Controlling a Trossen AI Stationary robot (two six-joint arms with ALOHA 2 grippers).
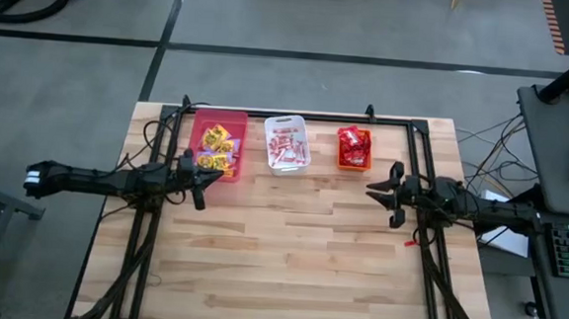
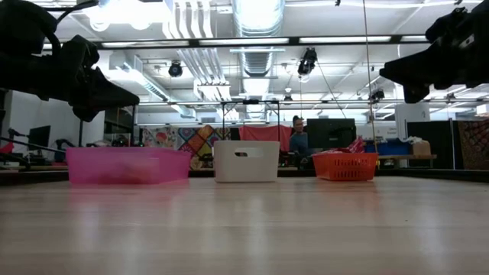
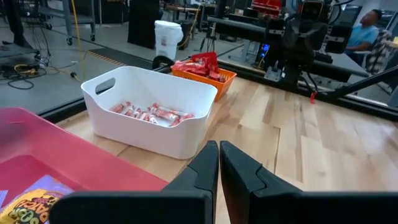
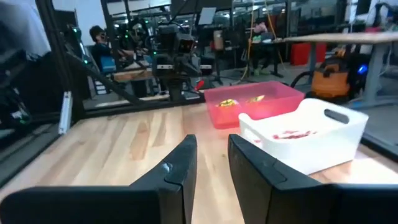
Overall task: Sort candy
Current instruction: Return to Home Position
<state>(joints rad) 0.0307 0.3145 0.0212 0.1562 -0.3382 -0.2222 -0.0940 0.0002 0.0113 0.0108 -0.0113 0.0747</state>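
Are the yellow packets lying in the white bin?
No, the yellow packets lie in the pink bin; the white bin holds pinkish-red sticks.

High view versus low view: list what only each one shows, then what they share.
Only high view: yellow candy in the pink bin, sticks in the white bin. Only low view: a person and ceiling lights behind the bins. Both: three bins in a row, red candy in the orange bin, left gripper by the pink bin, right gripper right of the orange bin.

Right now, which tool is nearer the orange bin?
Right. The right tool hovers close off the orange bin's corner; the left tool is at the pink bin, with the white bin between.
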